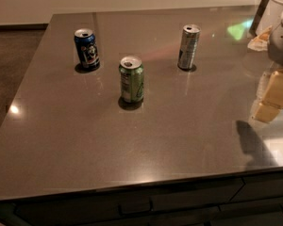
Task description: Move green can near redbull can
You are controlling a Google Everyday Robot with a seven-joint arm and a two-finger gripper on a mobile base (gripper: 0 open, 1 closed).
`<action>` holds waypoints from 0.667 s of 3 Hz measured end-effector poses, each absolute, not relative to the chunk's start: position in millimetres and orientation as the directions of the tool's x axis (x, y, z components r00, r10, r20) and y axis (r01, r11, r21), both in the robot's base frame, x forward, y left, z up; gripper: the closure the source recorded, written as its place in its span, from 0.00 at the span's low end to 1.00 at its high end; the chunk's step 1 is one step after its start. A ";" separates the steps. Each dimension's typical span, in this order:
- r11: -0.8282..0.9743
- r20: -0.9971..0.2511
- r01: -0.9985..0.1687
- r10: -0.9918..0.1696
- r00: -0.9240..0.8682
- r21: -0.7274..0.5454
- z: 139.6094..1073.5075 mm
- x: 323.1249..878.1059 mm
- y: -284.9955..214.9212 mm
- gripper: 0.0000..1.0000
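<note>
Approach step: the gripper [272, 97], probably the pale shape at the right edge (open or closed, I cannot tell), must first reach the green can [131, 79], which stands apart from the redbull can [188, 47].

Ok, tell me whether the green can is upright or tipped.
Upright: the green can stands on its base on the counter, silver top facing up. The gripper is at the right edge, well clear of it.

White-grey arm [282, 39] w/ tan jaws, at right edge.
</note>
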State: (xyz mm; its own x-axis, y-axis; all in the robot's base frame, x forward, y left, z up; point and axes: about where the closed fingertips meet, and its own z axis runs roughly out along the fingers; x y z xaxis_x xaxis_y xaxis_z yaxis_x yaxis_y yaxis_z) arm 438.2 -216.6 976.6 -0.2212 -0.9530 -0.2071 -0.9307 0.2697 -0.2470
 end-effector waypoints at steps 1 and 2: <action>0.270 -0.207 -0.931 -0.953 -0.221 -0.247 976.6 438.2 -216.5 0.00; 0.261 -0.260 -0.931 -0.946 -0.194 -0.256 978.4 448.6 -196.7 0.00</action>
State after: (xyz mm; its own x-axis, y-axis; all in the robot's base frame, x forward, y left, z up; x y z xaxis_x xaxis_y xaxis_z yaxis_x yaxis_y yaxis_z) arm 448.6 -196.7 978.4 -0.1941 -0.9459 -0.2598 -0.9307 0.2613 -0.2560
